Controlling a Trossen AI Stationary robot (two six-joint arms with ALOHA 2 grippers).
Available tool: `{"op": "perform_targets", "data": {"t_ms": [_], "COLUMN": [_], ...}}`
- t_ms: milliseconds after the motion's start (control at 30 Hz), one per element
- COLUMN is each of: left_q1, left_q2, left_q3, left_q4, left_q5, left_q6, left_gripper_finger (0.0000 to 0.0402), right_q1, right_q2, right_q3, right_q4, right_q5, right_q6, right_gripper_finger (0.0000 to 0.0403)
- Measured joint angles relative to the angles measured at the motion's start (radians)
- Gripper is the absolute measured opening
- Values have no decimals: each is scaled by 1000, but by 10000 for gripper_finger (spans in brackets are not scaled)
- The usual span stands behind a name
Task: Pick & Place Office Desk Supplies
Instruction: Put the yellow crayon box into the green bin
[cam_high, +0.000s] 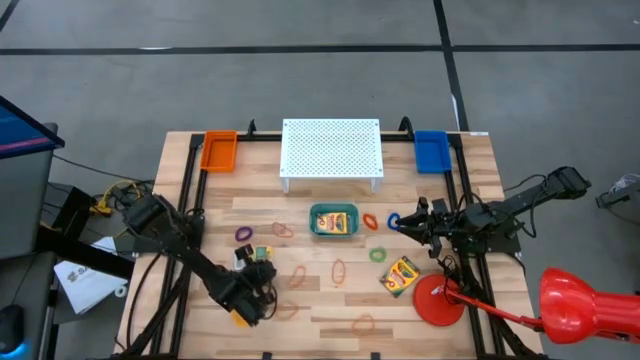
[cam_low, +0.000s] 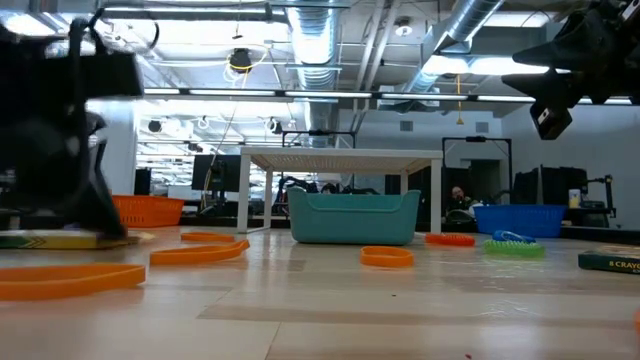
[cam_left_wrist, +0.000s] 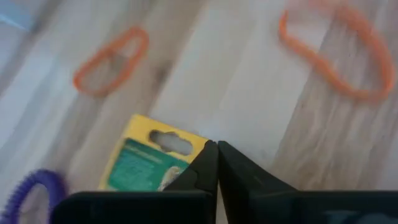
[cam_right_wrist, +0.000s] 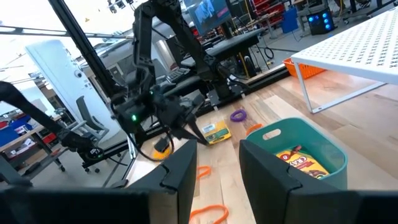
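The left gripper (cam_left_wrist: 217, 163) has its fingers clenched together on nothing, tips just beside a crayon box (cam_left_wrist: 149, 163) at the table's seven o'clock. The right gripper (cam_right_wrist: 214, 163) hangs with fingers apart and empty, at three o'clock of a teal bin (cam_high: 333, 220) holding another crayon box (cam_right_wrist: 300, 158). Rubber bands (cam_high: 338, 270) lie scattered around the wooden table (cam_high: 320, 315).

Orange, red, blue, green and purple rubber bands (cam_high: 338, 270) lie scattered flat across the wood, one yellow-and-green crayon box (cam_high: 400, 276) flat near the right side, another crayon box (cam_left_wrist: 149, 163) flat at left.
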Motion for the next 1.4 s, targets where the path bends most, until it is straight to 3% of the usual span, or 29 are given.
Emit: {"op": "perform_targets", "data": {"t_ms": [500,1067,1400], "left_q1": [21,83,120], "left_q2": [-249,-260,-260], "left_q3": [5,-14,-15], "left_q4": [137,299,362], "left_q5": [-107,-145,-130], "left_q6": [240,455,562], "left_gripper_finger": [0,0,0], "right_q1": [0,1,0], "right_q2": [35,184,443], "right_q3": [0,0,43], "right_q4": [8,189,371], "right_q5": [0,-19,-107], "right_q6": [-11,-119,-243], "right_gripper_finger": [118,120,129]}}
